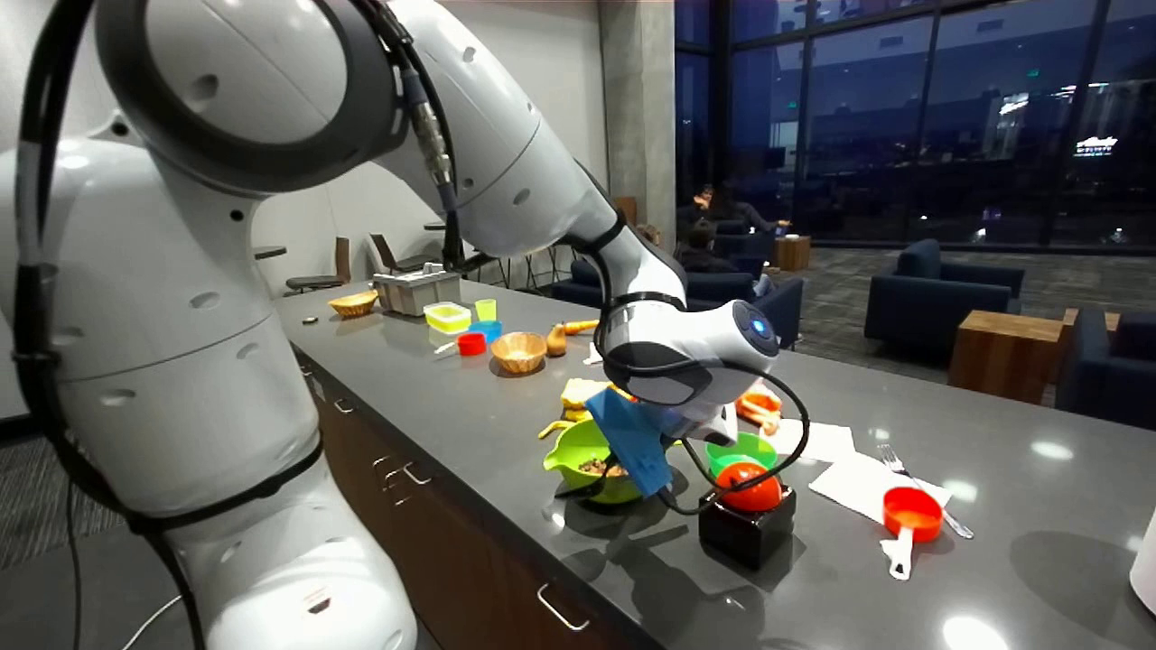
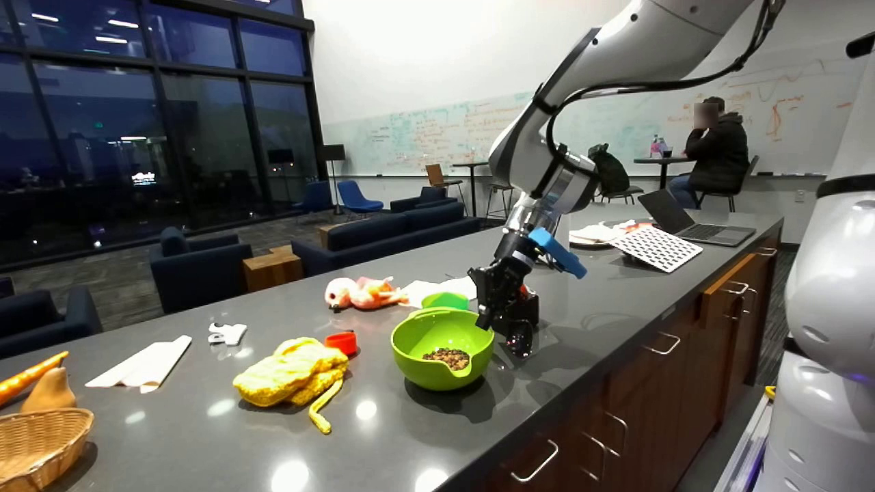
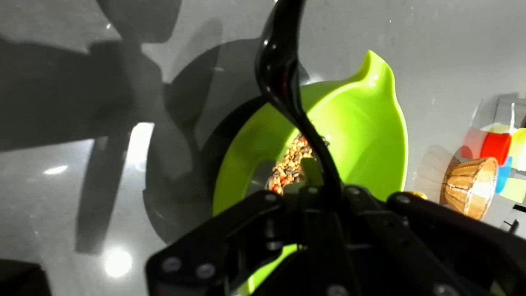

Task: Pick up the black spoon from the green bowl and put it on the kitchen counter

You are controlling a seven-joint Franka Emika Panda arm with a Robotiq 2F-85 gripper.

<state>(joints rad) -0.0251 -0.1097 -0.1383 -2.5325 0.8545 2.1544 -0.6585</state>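
The black spoon (image 3: pixel 281 61) is held in my gripper (image 3: pixel 324 193). In the wrist view its handle runs up from the fingers and its glossy head reaches past the bowl's edge. My gripper is shut on the handle; the fingertips are dark and blurred there. The green bowl (image 3: pixel 370 135) is below, with seeds or beans inside; it also shows in both exterior views (image 1: pixel 573 451) (image 2: pixel 413 359). In an exterior view, my gripper (image 2: pixel 487 318) is at the bowl's rim, angled down. The kitchen counter (image 2: pixel 205 437) lies under everything; it also shows here (image 1: pixel 452 406).
A black holder with a red ball (image 1: pixel 748 533) and a smaller green dish (image 1: pixel 745 449) stand close to the bowl. A red scoop (image 1: pixel 912 513) and fork (image 1: pixel 921 483) lie beyond. A yellow cloth item (image 2: pixel 294 372), red cup (image 2: pixel 342 343) and pink toy (image 2: pixel 366 294) are nearby.
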